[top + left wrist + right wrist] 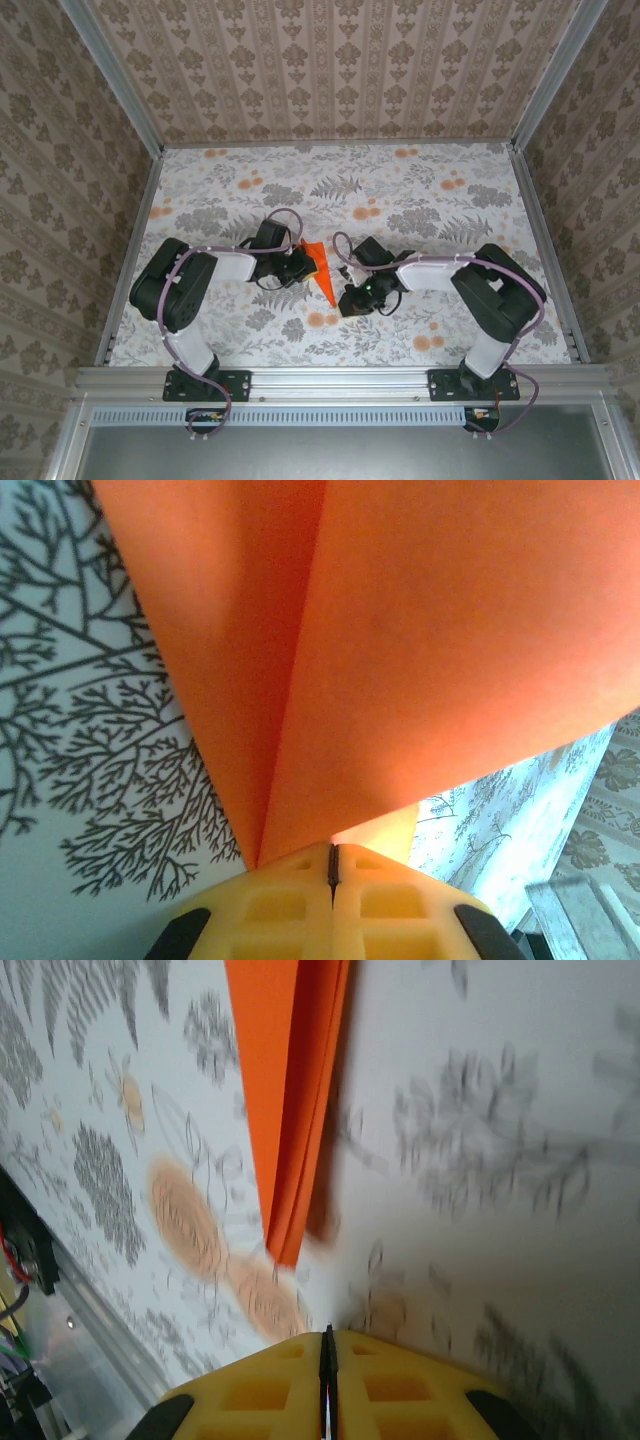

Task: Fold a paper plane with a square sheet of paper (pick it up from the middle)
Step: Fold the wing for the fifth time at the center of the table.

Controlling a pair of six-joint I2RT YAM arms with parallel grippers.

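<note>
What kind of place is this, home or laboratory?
Probably a robot test cell: an aluminium frame rail, wallpapered panels on three sides, and a floral tablecloth under the left arm and right arm.

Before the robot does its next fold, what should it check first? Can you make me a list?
1. Left tool shut: ok.
2. Left tool truly pinching the orange paper: cannot tell; the paper's crease runs down to its tips, but the pinch itself is hidden.
3. Right tool slightly open and holding nothing: ok; the paper's point stops short of it.
4. Paper folded into a narrow pointed wedge: ok.
5. Right wrist view sharp enough to aim by: not ok; the tablecloth looks blurred.
</note>
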